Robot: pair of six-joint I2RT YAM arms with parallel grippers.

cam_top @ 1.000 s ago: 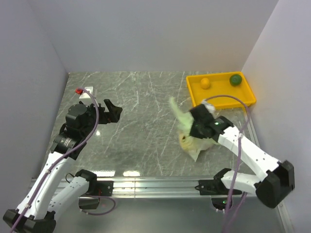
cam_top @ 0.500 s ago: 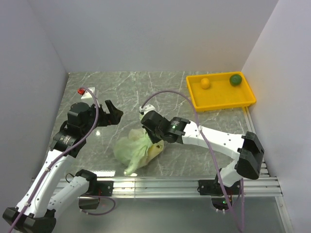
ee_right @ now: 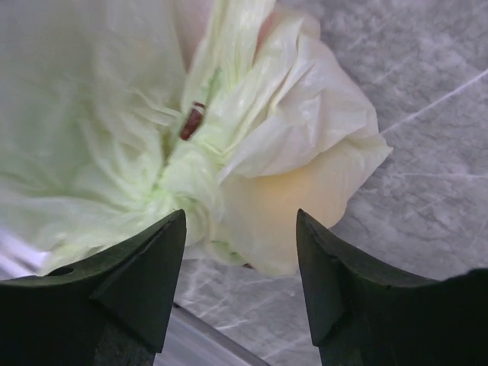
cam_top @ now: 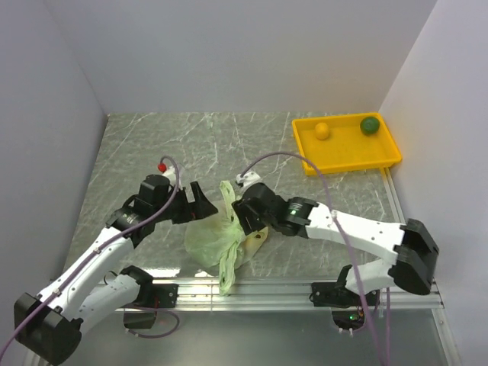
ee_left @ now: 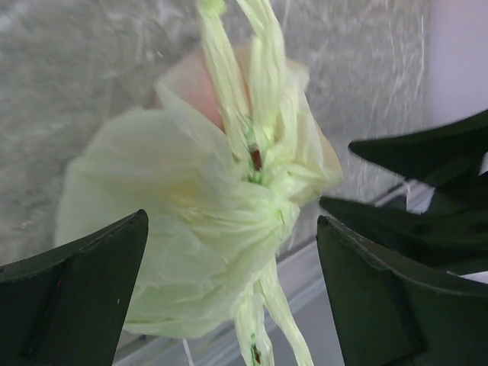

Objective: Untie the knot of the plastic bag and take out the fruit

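The step in hand is the untying, and it has not yet begun: the knot (cam_top: pixel 230 219) is bunched tight on top of the plastic bag (cam_top: pixel 210 238), which sits slumped on the table with the yellow tray (cam_top: pixel 347 164) well apart from the bag, off to its far right. From the knot, 1 twisted strip (cam_top: pixel 226 192) rises at the bag's far side and 1 loose tail (cam_top: pixel 227 274) trails off the bag's near side. The left gripper (cam_top: pixel 200 203) is just beside the bag on its left, and the left wrist view shows its 2 fingers spread wide with the knot (ee_left: pixel 263 191) between them and nothing pinched. The right gripper (cam_top: pixel 245 215) is just beside the bag on its right, also spread apart; its wrist view shows the knot (ee_right: pixel 187 183) lying close by the tip of its left finger, though I cannot tell whether they touch. Some fruit (ee_right: pixel 282 206) is inside the bag, showing only as a pale yellowish patch through the film. The next move probably calls for 1 claw to pin the bag's neck just under the knot while the other closes on the loose tail and works it back through the tie. The film is thin, so a hard tug would likely tighten the knot or drag the whole bag.
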